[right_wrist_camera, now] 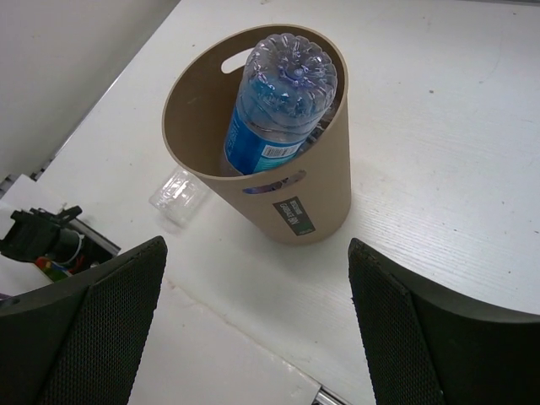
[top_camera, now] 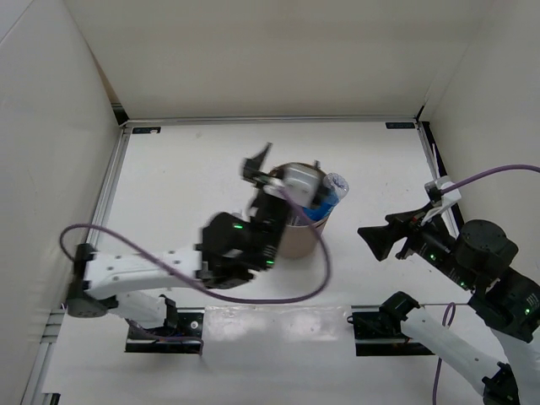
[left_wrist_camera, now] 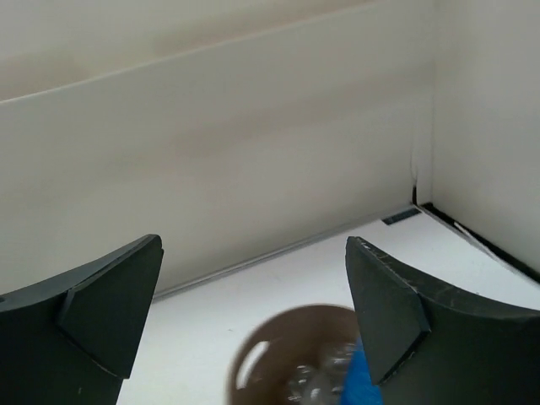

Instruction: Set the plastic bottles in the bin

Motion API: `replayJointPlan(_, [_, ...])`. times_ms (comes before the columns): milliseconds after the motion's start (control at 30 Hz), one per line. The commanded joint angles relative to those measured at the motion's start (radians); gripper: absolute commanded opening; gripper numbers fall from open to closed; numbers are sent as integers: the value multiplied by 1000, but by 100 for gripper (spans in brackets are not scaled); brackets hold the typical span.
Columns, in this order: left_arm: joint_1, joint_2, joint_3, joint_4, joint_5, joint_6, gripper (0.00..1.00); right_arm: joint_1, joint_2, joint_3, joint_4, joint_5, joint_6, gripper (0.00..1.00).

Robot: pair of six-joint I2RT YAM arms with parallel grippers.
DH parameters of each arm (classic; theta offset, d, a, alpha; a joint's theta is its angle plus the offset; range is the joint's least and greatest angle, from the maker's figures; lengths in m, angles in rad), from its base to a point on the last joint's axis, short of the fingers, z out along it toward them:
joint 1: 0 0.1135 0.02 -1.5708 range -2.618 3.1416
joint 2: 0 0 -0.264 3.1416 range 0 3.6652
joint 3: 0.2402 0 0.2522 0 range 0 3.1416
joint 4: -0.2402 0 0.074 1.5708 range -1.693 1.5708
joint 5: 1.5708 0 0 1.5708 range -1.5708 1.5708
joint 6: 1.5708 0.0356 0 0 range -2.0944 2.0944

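Note:
The tan bin (right_wrist_camera: 325,169) stands mid-table. A blue-labelled clear bottle (right_wrist_camera: 278,101) stands in it, base up, reaching above the rim. A small clear bottle (right_wrist_camera: 177,196) lies on the table against the bin's left side. My right gripper (right_wrist_camera: 257,337) is open and empty, to the right of the bin. In the top view the bin (top_camera: 295,245) is mostly hidden by my left arm, with the blue bottle (top_camera: 331,198) poking out. My left gripper (top_camera: 285,167) is open and empty above the bin (left_wrist_camera: 283,337); the blue bottle (left_wrist_camera: 359,380) shows blurred below it.
White enclosure walls stand at the back (top_camera: 270,59) and both sides. A purple cable (top_camera: 278,295) loops in front of the bin. A black clamp with wires (right_wrist_camera: 38,232) sits at the table's edge. A raised white board (right_wrist_camera: 194,354) lies along the near edge.

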Motion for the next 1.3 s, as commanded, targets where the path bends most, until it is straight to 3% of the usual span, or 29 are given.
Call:
replayJointPlan(0, [5,-272,59,-165,-89,-6,100,-7,-10,-21,58,-33,-11,89])
replayJointPlan(67, [25,-367,25,-317,-175,-102,100,-6,-13,-29,62,-38,-7,89])
replayJointPlan(100, [51,-431,8,-368,-213,-258,100,-7,-16,-33,64,-39,-7,89])
replayJointPlan(133, [95,-461,-25,-623,-227,-339,100,-7,-19,-36,74,-41,-5,89])
replayJointPlan(200, [215,-615,-76,-817,-173,-509,100,-6,-25,-55,84,-45,-4,89])
replayJointPlan(233, [243,-637,-95,-1007,-154,-715,100,-4,-24,-58,103,-58,-1,89])
replayJointPlan(300, [296,-688,-167,-1092,-155,-828,100,-1,-22,-75,114,-58,-2,89])
replayJointPlan(433, [300,-638,-216,-1169,-195,-843,100,8,-5,-90,145,-108,7,89])
replayJointPlan(533, [318,-587,-233,-1178,-145,-844,100,17,-7,-90,145,-108,9,89])
replayJointPlan(600, [414,-596,-265,-1163,-82,-887,100,22,-19,-85,127,-93,9,89])
replayJointPlan(633, [453,-620,-280,-1129,85,-899,100,25,-31,-84,119,-87,9,89])
replayJointPlan(733, [658,-639,-320,-1126,336,-985,100,25,-59,-81,95,-73,4,89])
replayJointPlan(833, [873,-546,-261,-1199,693,-1022,100,19,-74,-79,73,-32,0,89])
replayJointPlan(867, [990,-441,-230,-1218,829,-1031,100,17,-83,-82,68,-32,-4,89])
replayJointPlan(900, [1020,-415,-222,-1247,882,-1057,100,16,-83,-81,62,-30,-1,89])
replayJointPlan(1033, [1056,-395,-369,-1119,984,-1070,100,11,-85,-81,59,-38,-4,89])
replayJointPlan(1267, [1056,-194,-397,-1101,1029,-1085,100,8,-76,-82,55,-42,-4,89])
